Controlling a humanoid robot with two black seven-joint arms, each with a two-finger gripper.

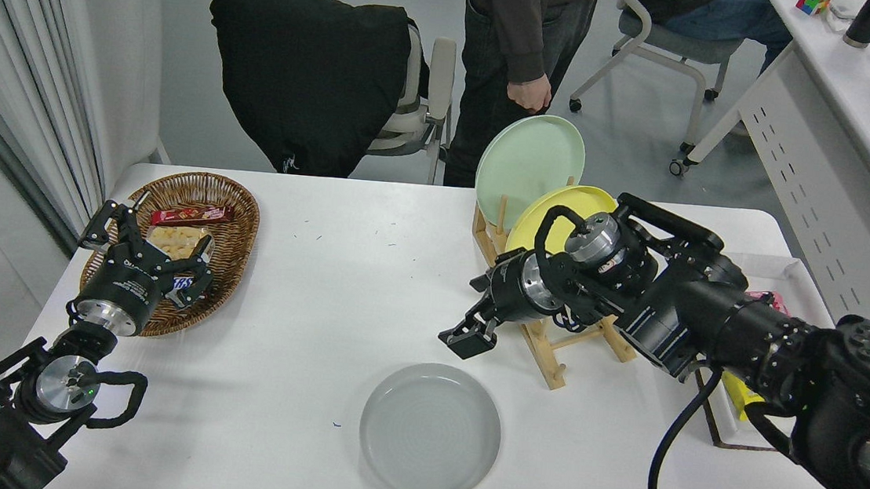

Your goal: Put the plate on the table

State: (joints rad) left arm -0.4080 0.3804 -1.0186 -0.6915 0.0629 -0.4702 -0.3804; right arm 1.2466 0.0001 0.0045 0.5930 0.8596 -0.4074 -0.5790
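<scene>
At the lower left, the left pincer (146, 239) rests parked over the near edge of a wicker basket (238, 204) that holds wrapped snacks; its fingers are spread, holding nothing. The basket sits at the left end of the white desk (320, 297). Toward the centre, near the front edge, the pale gray plate (430, 432) lies flat on the desk with nothing on it and nothing touching it. Just beyond it and slightly to the right, the right pincer (466, 337) hangs above the desk, apart from the plate, its fingers parted and empty. The right arm stretches in from the lower right and crosses in front of a wooden rack (552, 345), which holds a yellow plate (544, 207) and, behind it, a mint-green plate (529, 158), both standing on edge. Beneath the arm, a white tray (764, 265) lies on the desk, with a pink packet partly hidden inside it. Beyond the desk's far side are a chair draped with a black jacket (309, 68) and a standing person (520, 39).
</scene>
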